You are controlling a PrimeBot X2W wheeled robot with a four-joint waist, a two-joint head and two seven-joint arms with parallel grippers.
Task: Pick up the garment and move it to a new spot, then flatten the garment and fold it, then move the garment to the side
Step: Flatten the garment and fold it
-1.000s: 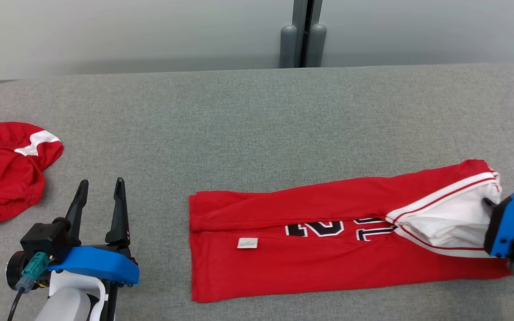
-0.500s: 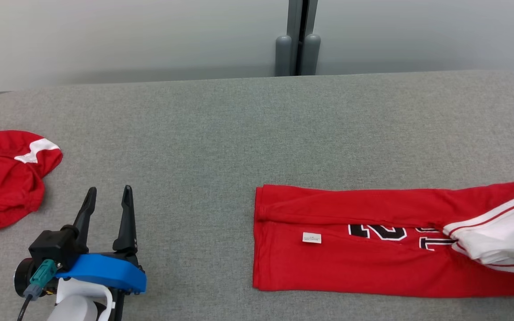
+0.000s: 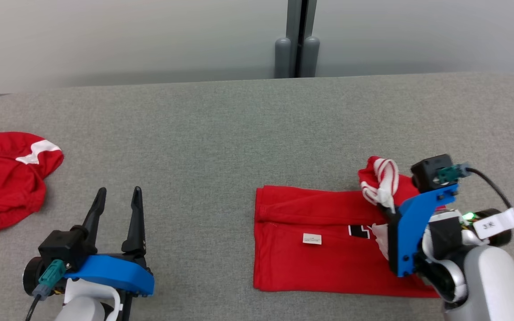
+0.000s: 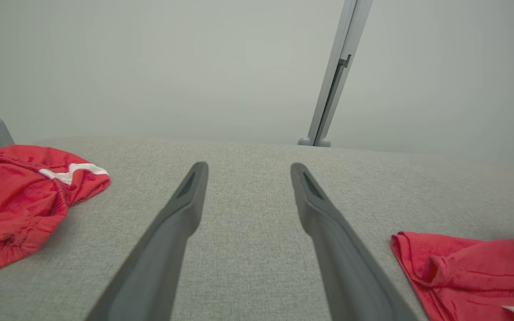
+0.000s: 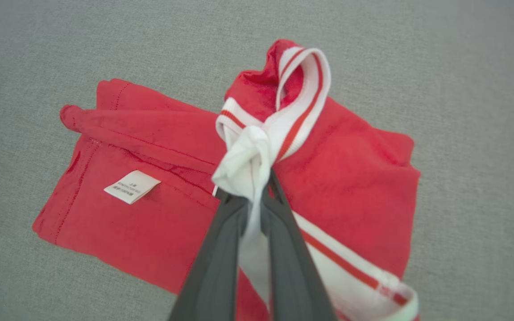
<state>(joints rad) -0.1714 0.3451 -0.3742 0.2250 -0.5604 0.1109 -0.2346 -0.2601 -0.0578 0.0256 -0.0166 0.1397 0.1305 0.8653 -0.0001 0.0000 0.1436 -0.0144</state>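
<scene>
The red garment (image 3: 310,258) lies on the grey table (image 3: 221,133), right of centre, folded into a long band with a white label facing up. My right gripper (image 3: 387,203) is shut on its white-and-red striped end (image 3: 379,180), which is held bunched above the red body. In the right wrist view the white fabric (image 5: 248,156) is pinched between the fingers of the right gripper (image 5: 251,192), above the garment (image 5: 141,214). My left gripper (image 3: 119,192) stands open and empty at the lower left, well apart from the garment (image 4: 462,263); the left gripper (image 4: 248,168) has bare table ahead.
A second red garment with white trim (image 3: 7,174) lies crumpled at the table's left edge, also seen as the second garment (image 4: 16,200). A grey post (image 3: 299,40) stands behind the table's far edge against a pale wall.
My right gripper has come back into view, carrying the garment's striped end leftward and up over the red body. The garment's left edge has stayed put over the last half second. The left gripper remains open.
</scene>
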